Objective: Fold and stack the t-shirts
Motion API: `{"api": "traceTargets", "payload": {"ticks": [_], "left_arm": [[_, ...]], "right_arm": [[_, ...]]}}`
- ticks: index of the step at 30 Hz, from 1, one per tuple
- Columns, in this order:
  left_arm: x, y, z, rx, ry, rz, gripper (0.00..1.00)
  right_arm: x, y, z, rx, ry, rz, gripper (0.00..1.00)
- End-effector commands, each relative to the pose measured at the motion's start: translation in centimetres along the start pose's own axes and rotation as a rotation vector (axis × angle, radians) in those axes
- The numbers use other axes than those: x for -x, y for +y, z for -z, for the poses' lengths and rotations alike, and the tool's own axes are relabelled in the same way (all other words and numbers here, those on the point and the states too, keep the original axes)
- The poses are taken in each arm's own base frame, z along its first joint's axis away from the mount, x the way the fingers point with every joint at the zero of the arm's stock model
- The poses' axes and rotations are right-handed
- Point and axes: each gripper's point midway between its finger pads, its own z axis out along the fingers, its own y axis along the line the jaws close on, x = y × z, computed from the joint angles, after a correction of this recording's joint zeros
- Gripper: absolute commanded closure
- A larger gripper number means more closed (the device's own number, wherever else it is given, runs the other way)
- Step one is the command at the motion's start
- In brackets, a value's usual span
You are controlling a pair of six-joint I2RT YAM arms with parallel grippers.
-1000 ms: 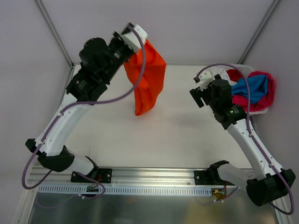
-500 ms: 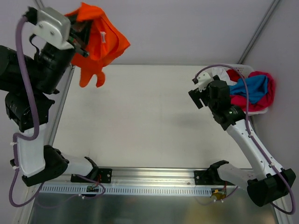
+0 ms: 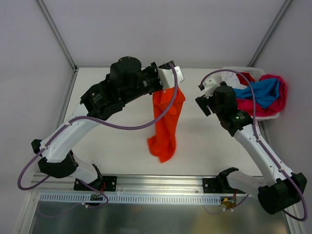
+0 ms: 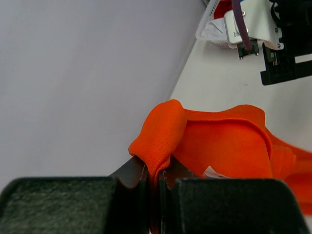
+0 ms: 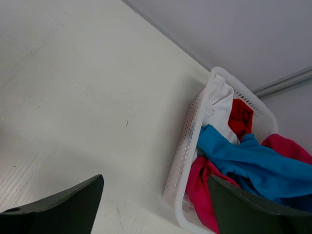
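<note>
An orange t-shirt (image 3: 165, 122) hangs in a long crumpled drape above the middle of the table, its lower end near the tabletop. My left gripper (image 3: 173, 80) is shut on its top edge. The left wrist view shows a fold of the orange cloth (image 4: 219, 141) pinched between the closed fingers of the left gripper (image 4: 154, 170). My right gripper (image 3: 201, 97) hovers open and empty just right of the shirt. The right gripper (image 5: 155, 195) has nothing between its fingers. Blue (image 5: 253, 161), magenta (image 5: 204, 190), red (image 5: 241, 117) and white (image 5: 222, 105) t-shirts lie heaped in the basket.
The white plastic basket (image 3: 234, 69) stands at the table's back right corner, close behind the right wrist; its perforated wall (image 5: 187, 161) faces the right gripper. Grey walls enclose the table at the back and sides. The arm bases sit on the rail at the near edge.
The left arm swung from high over the back left corner to the table's middle, carrying the orange t-shirt, which now hangs straight down. The right arm barely moved.
</note>
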Motion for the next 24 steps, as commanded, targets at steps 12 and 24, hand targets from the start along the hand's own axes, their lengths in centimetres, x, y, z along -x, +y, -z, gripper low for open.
{"api": "traceTargets", "payload": {"ticks": [12,24], "left_arm": [[-2.3,3.0,1.8,0.147,-0.032,0.056,1.0],[-8.3,3.1,2.0,0.174,0.062,0.091,0.01]], "right_arm": [[1.9,-1.2,0.8,-0.042,-0.043,-0.011,0.07],[1.0,0.4,0.2,0.013,-0.009,-0.011,0.06]]}}
